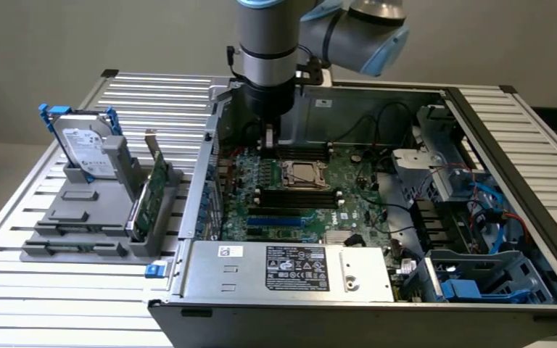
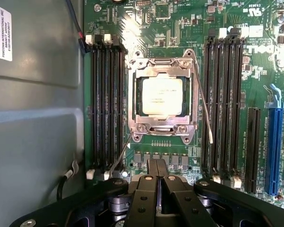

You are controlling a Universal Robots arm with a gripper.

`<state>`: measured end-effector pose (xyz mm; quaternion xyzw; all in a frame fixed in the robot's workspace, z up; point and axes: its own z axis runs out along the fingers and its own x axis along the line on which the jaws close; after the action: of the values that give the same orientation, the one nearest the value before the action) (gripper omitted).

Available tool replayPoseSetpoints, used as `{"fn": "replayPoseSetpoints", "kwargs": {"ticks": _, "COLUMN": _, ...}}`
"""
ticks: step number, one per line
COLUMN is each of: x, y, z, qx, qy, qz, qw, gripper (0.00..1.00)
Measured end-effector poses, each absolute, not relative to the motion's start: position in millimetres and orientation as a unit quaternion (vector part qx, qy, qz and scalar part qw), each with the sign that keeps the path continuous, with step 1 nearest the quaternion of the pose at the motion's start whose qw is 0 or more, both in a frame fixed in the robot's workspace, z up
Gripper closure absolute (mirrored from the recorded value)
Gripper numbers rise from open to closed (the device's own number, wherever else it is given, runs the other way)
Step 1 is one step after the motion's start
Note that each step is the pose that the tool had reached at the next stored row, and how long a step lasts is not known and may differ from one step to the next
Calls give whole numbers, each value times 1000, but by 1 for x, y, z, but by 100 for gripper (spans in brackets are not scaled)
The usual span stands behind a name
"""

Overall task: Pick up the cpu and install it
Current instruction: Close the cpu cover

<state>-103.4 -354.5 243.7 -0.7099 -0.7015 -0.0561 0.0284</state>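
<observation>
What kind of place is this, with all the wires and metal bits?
Probably a robotics lab or workshop for assembling computers: a grey-and-blue robot arm reaches into an open grey metal computer case on a ribbed silver metal table, beside a silver hard drive in a grey holder.

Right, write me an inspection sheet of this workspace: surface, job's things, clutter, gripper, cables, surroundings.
Surface: slatted metal table carrying an open computer case.
Job's things: cpu lies in the metal-framed socket on the motherboard.
Clutter: grey fixture on the exterior view's left, holding a hard drive with blue bracket and an upright card.
Grippers: gripper inside the case, over the motherboard near the socket, jaws shut, holding nothing.
Cables: black cables by the case's back wall; blue and red cables on the exterior view's right.
Surroundings: plain grey wall.
</observation>
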Motion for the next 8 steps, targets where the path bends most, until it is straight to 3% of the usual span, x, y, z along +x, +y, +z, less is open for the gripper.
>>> {"fn": "replayPoseSetpoints", "kwargs": {"ticks": 8, "x": -105, "y": -357, "z": 245, "qx": -710, "qy": -701, "qz": -56, "qw": 28, "gripper": 89}}
